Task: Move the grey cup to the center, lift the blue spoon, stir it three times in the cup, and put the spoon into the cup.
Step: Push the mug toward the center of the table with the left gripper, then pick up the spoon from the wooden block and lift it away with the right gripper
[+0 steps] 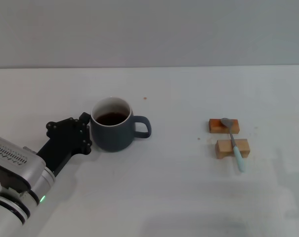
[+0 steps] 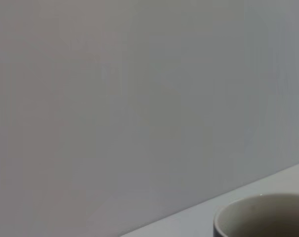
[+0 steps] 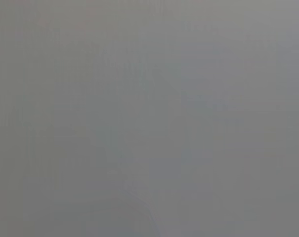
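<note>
The grey cup [image 1: 112, 130] stands on the white table left of the middle, with dark brown liquid inside and its handle pointing right. Its rim also shows in the left wrist view [image 2: 262, 217]. My left gripper [image 1: 87, 132] is right against the cup's left side, with its black fingers closed on nothing. The blue spoon [image 1: 234, 142] lies at the right across two wooden blocks, its metal bowl on the far block and its pale blue handle pointing toward me. My right gripper is out of view.
Two small wooden blocks [image 1: 232, 147] sit one behind the other under the spoon. A small brown speck [image 1: 145, 98] lies behind the cup. The right wrist view shows only a plain grey surface.
</note>
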